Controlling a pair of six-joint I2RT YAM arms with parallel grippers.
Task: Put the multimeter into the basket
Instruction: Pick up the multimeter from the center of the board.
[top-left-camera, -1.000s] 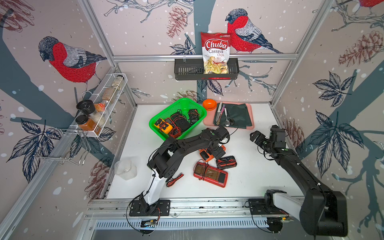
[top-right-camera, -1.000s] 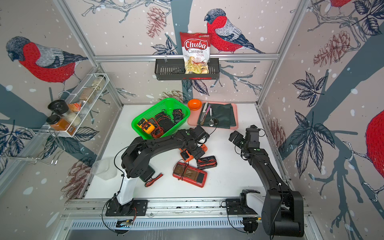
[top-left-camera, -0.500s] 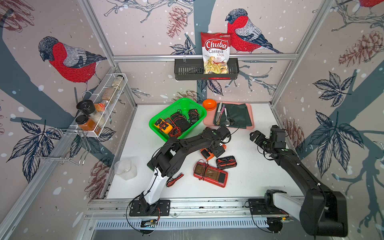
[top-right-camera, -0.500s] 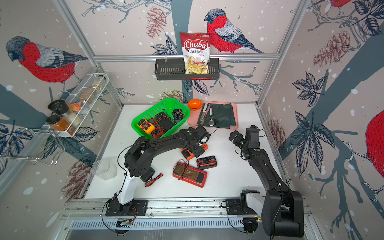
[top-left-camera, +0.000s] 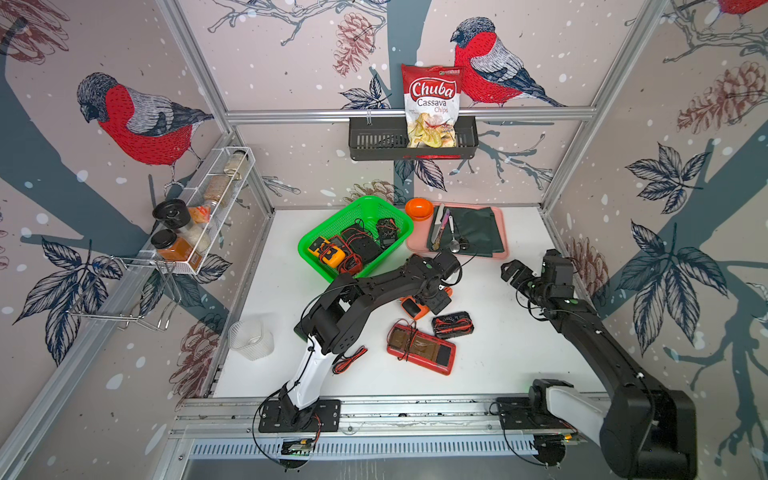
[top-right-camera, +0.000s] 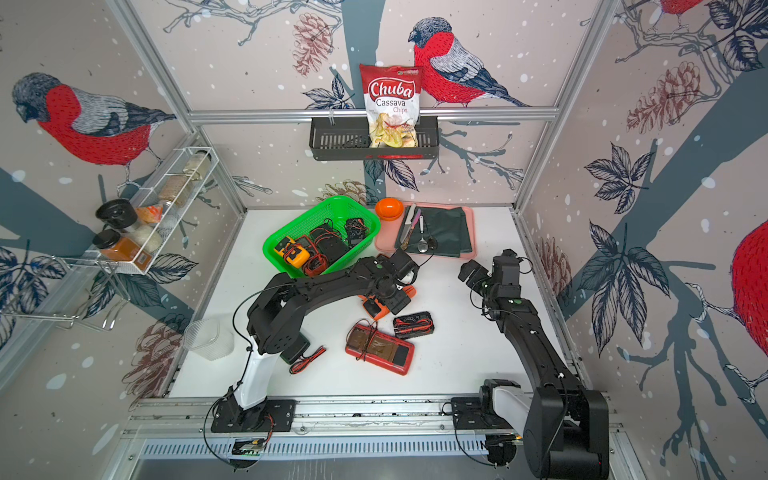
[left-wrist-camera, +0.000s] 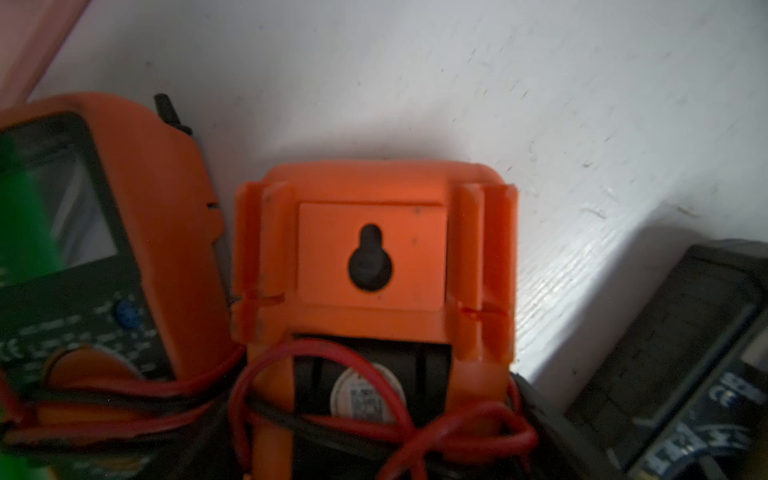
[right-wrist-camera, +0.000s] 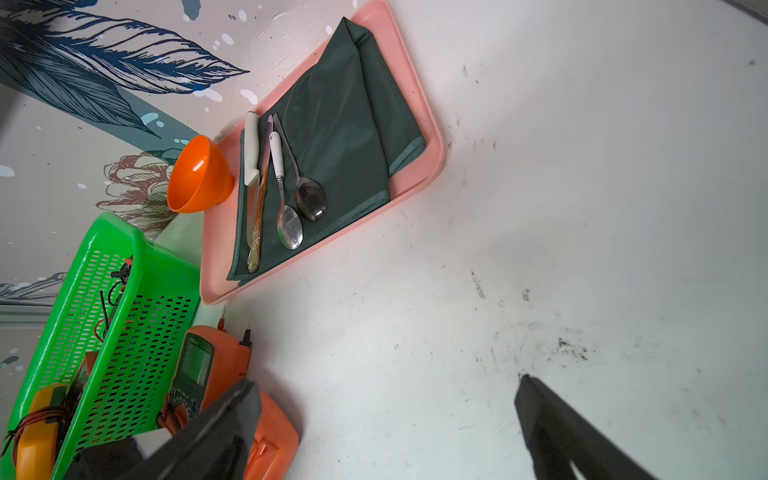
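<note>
An orange multimeter (left-wrist-camera: 374, 253) lies face down on the white table, red leads looped over it. My left gripper (top-left-camera: 432, 299) is right above it and hides most of it in both top views; only an orange end (top-right-camera: 372, 308) shows. Dark fingers flank its sides in the left wrist view, but whether they press it is unclear. A second orange multimeter (left-wrist-camera: 124, 257) lies face up beside it. The green basket (top-left-camera: 365, 202) stands just behind and holds a yellow multimeter (top-left-camera: 328, 251) and black ones. My right gripper (right-wrist-camera: 386, 382) hovers open over bare table to the right.
A red multimeter (top-left-camera: 419, 350), a small black multimeter (top-left-camera: 453, 325) and loose leads (top-left-camera: 349, 359) lie in front of the left gripper. A pink tray (top-left-camera: 500, 245) with cloth and cutlery and an orange bowl (top-left-camera: 419, 208) stand behind. A clear cup (top-left-camera: 251, 338) stands at the left.
My left gripper has shifted only slightly over the orange multimeter. The right arm has not moved.
</note>
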